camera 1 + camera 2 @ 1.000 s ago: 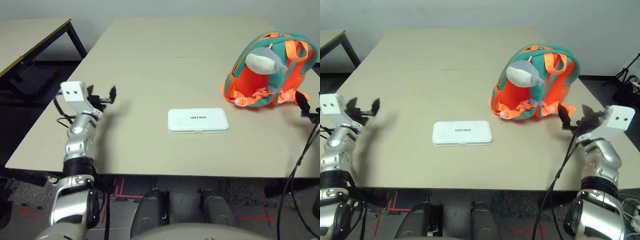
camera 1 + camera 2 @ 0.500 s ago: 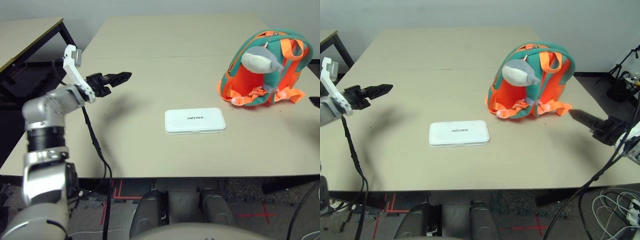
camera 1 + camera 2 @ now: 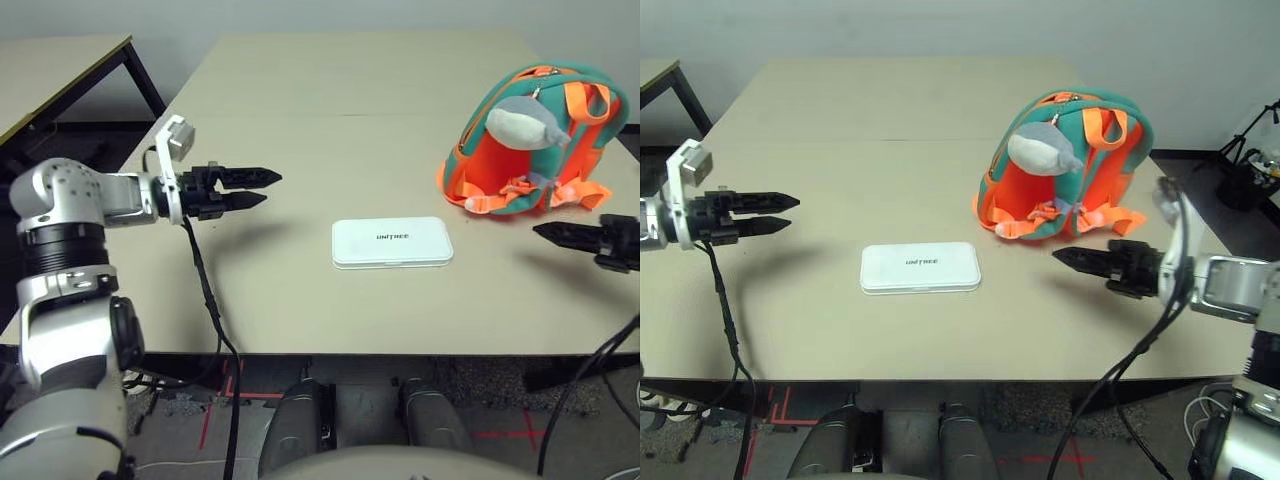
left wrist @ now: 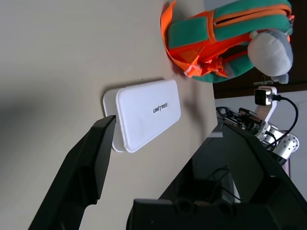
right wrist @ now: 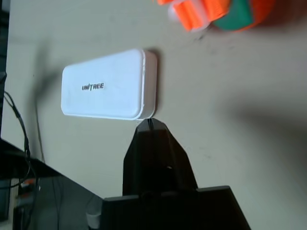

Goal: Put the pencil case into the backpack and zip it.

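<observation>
I'm swinging both arms inward now: left gripper (image 3: 262, 188), fingers wide open and holding nothing, is pointing at the pencil case (image 3: 391, 242). Right gripper (image 3: 1064, 257), pinched closed and empty, is sitting just below the backpack (image 3: 1065, 165). Case hasn't budged, mid-table.

White pencil case (image 3: 392, 243) lies flat mid-table (lettering up); teal-orange backpack (image 3: 530, 140) stands well apart, far right.
</observation>
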Available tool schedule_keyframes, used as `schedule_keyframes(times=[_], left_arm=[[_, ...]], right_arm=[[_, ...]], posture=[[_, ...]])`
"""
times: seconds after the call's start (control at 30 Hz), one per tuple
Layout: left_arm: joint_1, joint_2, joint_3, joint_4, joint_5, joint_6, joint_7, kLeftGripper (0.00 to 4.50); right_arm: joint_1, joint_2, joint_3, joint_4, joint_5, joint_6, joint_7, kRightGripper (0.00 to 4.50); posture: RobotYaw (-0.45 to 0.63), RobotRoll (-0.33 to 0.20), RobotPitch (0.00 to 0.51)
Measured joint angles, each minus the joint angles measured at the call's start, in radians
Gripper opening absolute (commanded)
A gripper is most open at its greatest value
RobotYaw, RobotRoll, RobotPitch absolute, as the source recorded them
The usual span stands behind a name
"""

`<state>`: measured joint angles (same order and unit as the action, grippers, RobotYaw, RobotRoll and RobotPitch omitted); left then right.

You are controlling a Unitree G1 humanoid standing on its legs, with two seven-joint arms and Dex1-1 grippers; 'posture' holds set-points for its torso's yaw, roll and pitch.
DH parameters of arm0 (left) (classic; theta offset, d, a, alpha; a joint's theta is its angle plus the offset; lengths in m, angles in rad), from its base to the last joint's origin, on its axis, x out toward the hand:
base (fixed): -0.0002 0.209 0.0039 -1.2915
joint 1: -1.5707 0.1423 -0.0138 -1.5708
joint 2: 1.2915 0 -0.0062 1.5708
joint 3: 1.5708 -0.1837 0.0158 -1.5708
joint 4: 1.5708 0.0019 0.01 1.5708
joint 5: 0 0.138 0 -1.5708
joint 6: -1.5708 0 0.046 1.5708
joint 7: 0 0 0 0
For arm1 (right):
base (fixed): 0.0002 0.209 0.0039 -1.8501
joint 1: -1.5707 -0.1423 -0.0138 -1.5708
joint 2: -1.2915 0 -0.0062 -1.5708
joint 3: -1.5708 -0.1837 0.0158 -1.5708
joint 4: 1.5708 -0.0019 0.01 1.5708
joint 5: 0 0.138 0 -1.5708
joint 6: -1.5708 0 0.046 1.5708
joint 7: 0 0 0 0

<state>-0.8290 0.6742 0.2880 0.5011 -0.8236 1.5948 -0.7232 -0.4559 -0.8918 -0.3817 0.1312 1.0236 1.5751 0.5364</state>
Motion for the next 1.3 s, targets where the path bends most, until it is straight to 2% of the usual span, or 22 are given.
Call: schedule_keyframes(times=[0.2, 0.33, 0.57, 0.9, 1.3], left_arm=[[-0.012, -0.058, -0.041, 0.076, 0.017, 0.003, -0.005, 4.5], [-0.052, -0.099, -0.063, 0.166, 0.076, -0.022, 0.014, 4.5], [-0.071, -0.14, -0.095, 0.234, 0.118, -0.048, 0.002, 4.5], [-0.083, -0.153, -0.139, 0.254, 0.122, -0.031, -0.04, 4.5], [-0.082, -0.194, -0.177, 0.291, 0.164, -0.082, -0.073, 4.5]], right_arm=[[-0.033, 0.023, 0.068, 0.001, -0.054, 0.0, -0.003, 0.04], [-0.045, 0.042, 0.116, 0.002, -0.098, -0.007, 0.0, 0.04], [-0.084, 0.094, 0.175, 0.021, -0.174, -0.035, 0.004, 0.04], [-0.128, 0.151, 0.232, 0.076, -0.28, -0.12, 0.022, 0.04], [-0.152, 0.201, 0.256, 0.083, -0.342, -0.158, 0.041, 0.04]], posture=[[-0.11, 0.0, 0.062], [-0.1, 0.0, 0.065], [-0.12, 0.0, 0.068], [-0.12, 0.0, 0.077], [-0.13, 0.0, 0.077]])
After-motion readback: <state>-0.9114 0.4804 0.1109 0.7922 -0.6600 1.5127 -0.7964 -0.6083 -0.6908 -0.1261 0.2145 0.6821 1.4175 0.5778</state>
